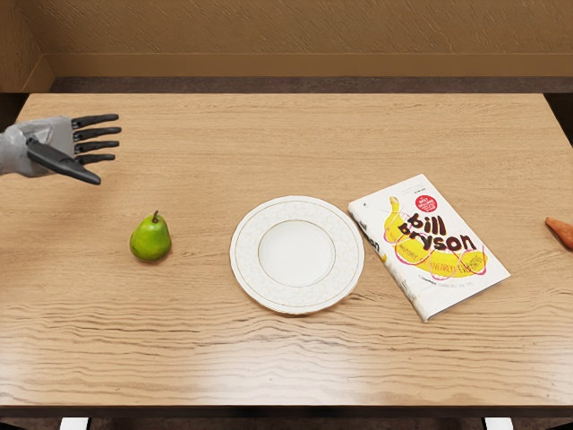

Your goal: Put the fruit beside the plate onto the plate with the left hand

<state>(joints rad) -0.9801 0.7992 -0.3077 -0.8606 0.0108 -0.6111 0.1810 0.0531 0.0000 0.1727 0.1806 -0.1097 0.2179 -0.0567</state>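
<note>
A green pear (150, 238) stands upright on the wooden table, left of a white plate (296, 302) that holds nothing. My left hand (82, 143) hovers at the far left, above and behind the pear, well apart from it. Its dark fingers (97, 134) are stretched out straight toward the right and hold nothing. The right hand is out of view.
A white and yellow book (428, 245) lies just right of the plate. An orange object (561, 230) pokes in at the right edge. A wall runs along the table's far side.
</note>
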